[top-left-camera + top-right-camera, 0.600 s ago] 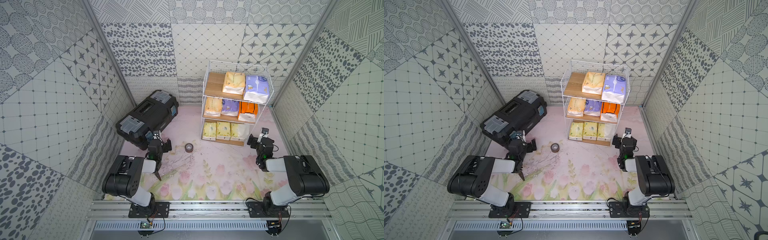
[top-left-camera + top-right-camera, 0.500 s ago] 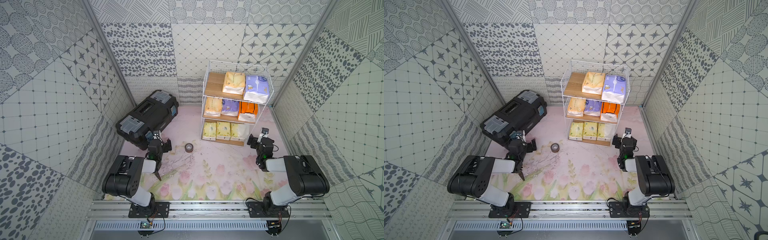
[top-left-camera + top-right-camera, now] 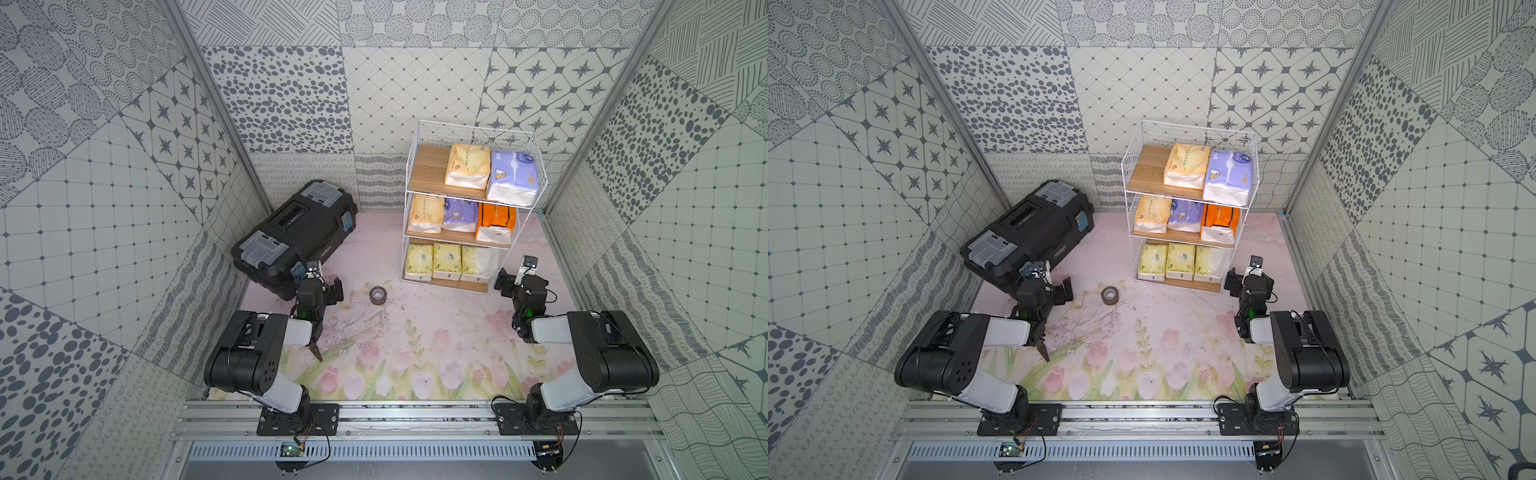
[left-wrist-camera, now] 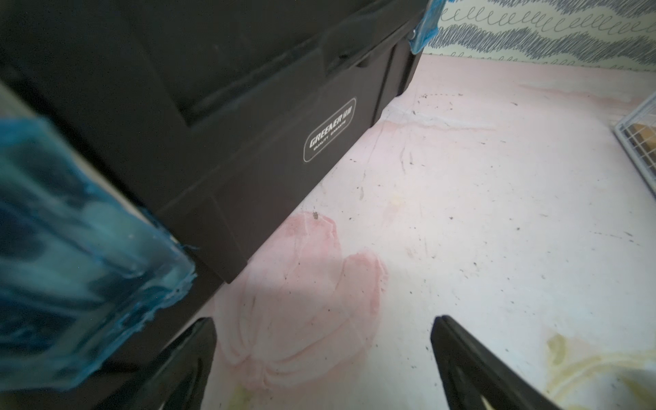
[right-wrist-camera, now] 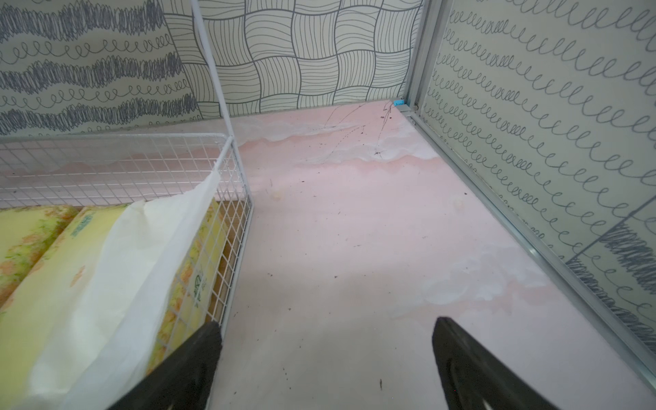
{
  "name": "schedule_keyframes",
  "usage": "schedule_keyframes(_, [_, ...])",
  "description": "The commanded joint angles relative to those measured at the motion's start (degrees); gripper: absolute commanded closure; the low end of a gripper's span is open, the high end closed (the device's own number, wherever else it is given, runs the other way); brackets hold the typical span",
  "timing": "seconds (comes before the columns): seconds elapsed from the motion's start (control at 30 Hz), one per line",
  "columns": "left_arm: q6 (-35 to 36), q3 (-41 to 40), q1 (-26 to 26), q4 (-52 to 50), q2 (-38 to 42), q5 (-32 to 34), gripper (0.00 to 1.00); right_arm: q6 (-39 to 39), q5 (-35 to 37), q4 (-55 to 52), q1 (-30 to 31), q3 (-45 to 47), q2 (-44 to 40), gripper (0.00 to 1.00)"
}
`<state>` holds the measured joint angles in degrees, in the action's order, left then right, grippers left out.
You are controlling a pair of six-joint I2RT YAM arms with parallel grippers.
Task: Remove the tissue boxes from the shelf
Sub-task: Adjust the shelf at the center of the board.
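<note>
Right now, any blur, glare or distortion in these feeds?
Left wrist view: blue patch near the lens is badly out of focus, toolbox label readable. Right wrist view: foreground tissue pack slightly soft, mat sharp, no glare. Both top views: even light, sharp, walls splayed by the wide lens.

Pale orange, lavender, bright orange and yellow-green are being shown by the tissue boxes point(image 3: 467, 170), white wire and light wood by the shelf point(image 3: 428, 166), black by the toolbox point(image 3: 291, 232).
</note>
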<state>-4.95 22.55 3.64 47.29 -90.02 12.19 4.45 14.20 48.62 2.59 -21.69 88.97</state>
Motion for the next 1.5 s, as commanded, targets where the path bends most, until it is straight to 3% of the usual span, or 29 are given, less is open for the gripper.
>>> schedule_keyframes(0.0, [0.47, -0.93, -0.11, 3.26, 1.97, -2.60, 0.01, -0.28, 0.03, 2.10, 1.22, 0.17, -1.47, 0.03])
schedule_keyframes(0.07, [0.22, -2.17, 0.09, 2.96, 5.09, -0.87, 0.01, -0.88, 0.07, 2.12, 1.58, 2.18, -5.75, 0.03])
schedule_keyframes(0.23, [-4.02, -0.18, 0.22, -13.36, 17.94, 2.92, 0.01, 0.99, 3.89, -9.88, 2.16, 2.94, -21.86, 0.03])
schedule_keyframes(0.37, [-11.62, 2.20, 0.28, -27.74, 27.64, 5.07, 0.01, 8.88, 6.77, -26.92, 2.07, 1.07, -35.42, 0.03])
schedule_keyframes(0.53, [-22.90, 0.43, 0.22, -34.68, 37.93, 3.52, 0.01, 24.05, 4.72, -44.62, 0.31, 1.36, -51.33, 0.03])
schedule_keyframes(0.73, [-27.76, 5.51, 0.23, -54.89, 49.46, -1.43, 0.01, 32.65, -11.18, -61.52, -0.83, 0.96, -62.72, 0.03])
schedule_keyframes(0.87, [-30.20, 7.94, 0.16, -65.48, 58.57, -7.14, 0.01, 34.94, -19.34, -68.22, -0.82, -1.06, -62.71, 0.03])
schedule_keyframes(1.07, [-33.81, 10.19, 0.17, -74.09, 67.13, -16.02, 0.01, 33.31, -27.11, -68.80, -0.87, -6.15, -53.89, 0.03])
schedule_keyframes(1.3, [-34.36, 15.45, 0.14, -73.65, 64.86, -27.83, 0.01, 31.80, -32.51, -63.66, -4.90, -10.53, -44.82, 0.05])
schedule_keyframes(1.47, [-34.60, 20.37, 0.20, -70.59, 61.01, -36.14, 0.01, 33.03, -38.27, -57.31, -9.77, -11.24, -39.25, 0.16])
